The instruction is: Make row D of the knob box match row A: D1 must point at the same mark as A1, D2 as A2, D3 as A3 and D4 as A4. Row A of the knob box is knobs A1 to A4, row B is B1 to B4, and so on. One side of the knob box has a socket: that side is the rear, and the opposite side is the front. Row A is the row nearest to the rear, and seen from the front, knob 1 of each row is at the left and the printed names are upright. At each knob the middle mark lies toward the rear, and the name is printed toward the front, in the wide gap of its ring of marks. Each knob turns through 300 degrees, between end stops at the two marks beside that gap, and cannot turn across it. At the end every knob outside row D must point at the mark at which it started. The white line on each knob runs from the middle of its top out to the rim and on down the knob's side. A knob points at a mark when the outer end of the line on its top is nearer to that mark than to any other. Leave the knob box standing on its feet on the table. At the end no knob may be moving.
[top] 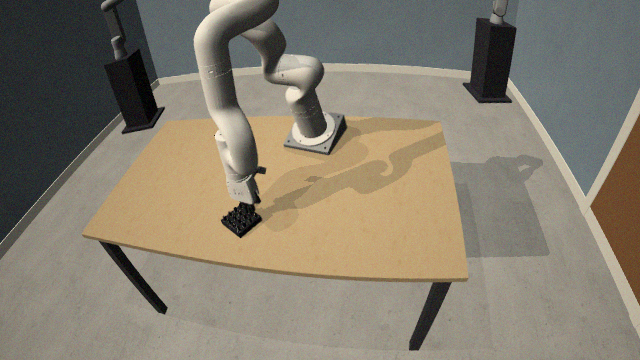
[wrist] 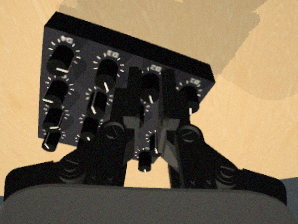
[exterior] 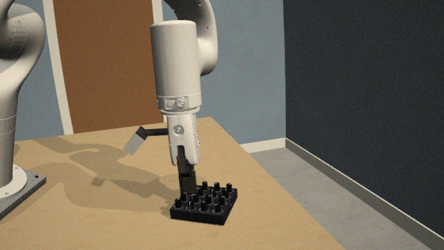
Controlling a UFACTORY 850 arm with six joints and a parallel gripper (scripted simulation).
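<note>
The black knob box (top: pixel 240 233) (exterior: pixel 198 217) (wrist: pixel 135 48) stands on the table. My gripper (top: pixel 248 205) (exterior: pixel 188 194) (wrist: pixel 149 86) points down into row D, its fingers shut on knob D2 (wrist: pixel 150 86), one on each side. In the wrist view, with the printed names at the top, D2's line points down and slightly right. D3 (wrist: pixel 106 72) points down, D4 (wrist: pixel 61 56) down to the right, and D1 (wrist: pixel 190 96) down. A4 (wrist: pixel 50 139) and A1 (wrist: pixel 145 161) show at the bottom. My fingers hide A2 and parts of other knobs.
Neighbouring knobs C3 (wrist: pixel 98 103) and D1 stand close beside the fingers. The wooden table (top: pixel 350 225) (exterior: pixel 104 222) carries the arm's base plate (top: pixel 311 148) (exterior: pixel 32 184) behind the box. Two dark pedestals (top: pixel 131 90) (top: pixel 492 60) stand beyond the table.
</note>
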